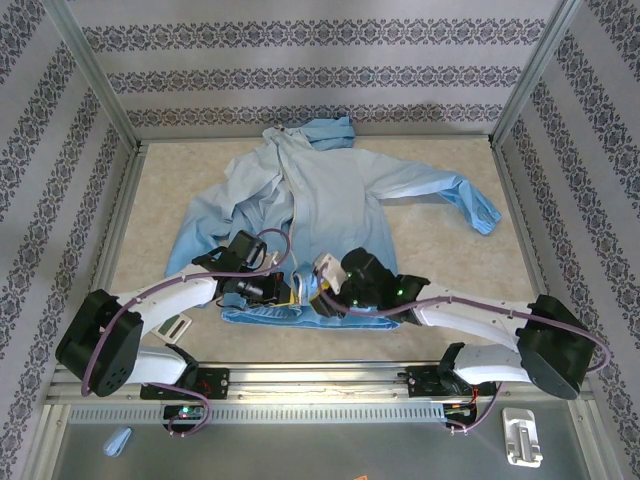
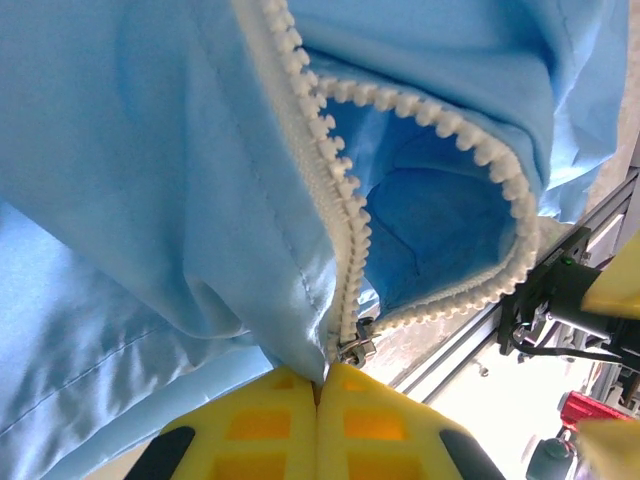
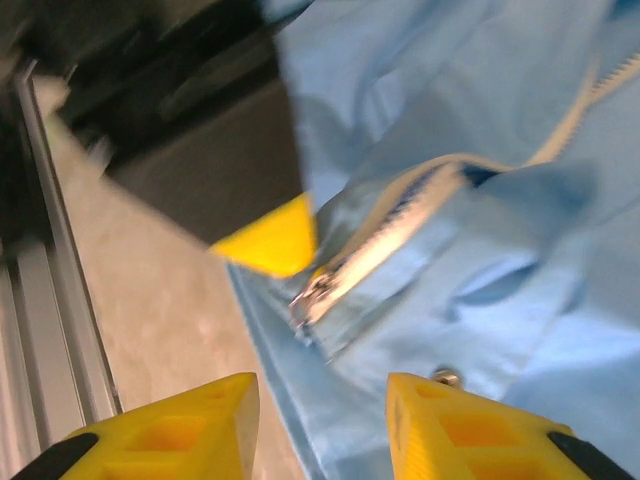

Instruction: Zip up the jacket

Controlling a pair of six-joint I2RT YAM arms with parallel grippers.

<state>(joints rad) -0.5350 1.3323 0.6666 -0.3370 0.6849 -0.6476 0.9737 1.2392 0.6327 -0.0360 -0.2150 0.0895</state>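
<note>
left gripper pinched on the jacket hem at the zipper foot, right gripper open beside it

the jacket [image 1: 340, 195] lies spread face up in the middle of the table [image 1: 450, 275], hood at the far side, hem at the near edge, one sleeve stretched out to the right. its pale zipper [image 1: 293, 215] runs down the front, a little left of centre. on my left wrist camera the zipper [image 2: 325, 190] is undone. the two rows of teeth meet only at the bottom, where the metal slider [image 2: 355, 350] sits. above it they spread apart, and the right row curls away to show deeper blue cloth inside.

my left gripper [image 1: 285, 290] is at the hem, just left of the zipper foot. on its own camera its yellow fingers [image 2: 260, 425] are pressed together, with a fold of jacket cloth caught between the tips, right beside the slider.

my right gripper [image 1: 322, 280] sits just to the right of it, over the same stretch of hem. on its wrist camera the right gripper [image 3: 320, 400] has its fingers [image 3: 450, 425] apart with nothing between them, hanging above the hem. the slider [image 3: 310, 295] lies just beyond, and a yellow fingertip of the left gripper [image 3: 270, 240] is close by it. a small metal snap [image 3: 447, 378] shows on the hem near the right finger.

further out, a small blue scrap [image 1: 118, 440] lies near left on the metal ledge, and a white bracket [image 1: 522, 437] lies near right.
</note>
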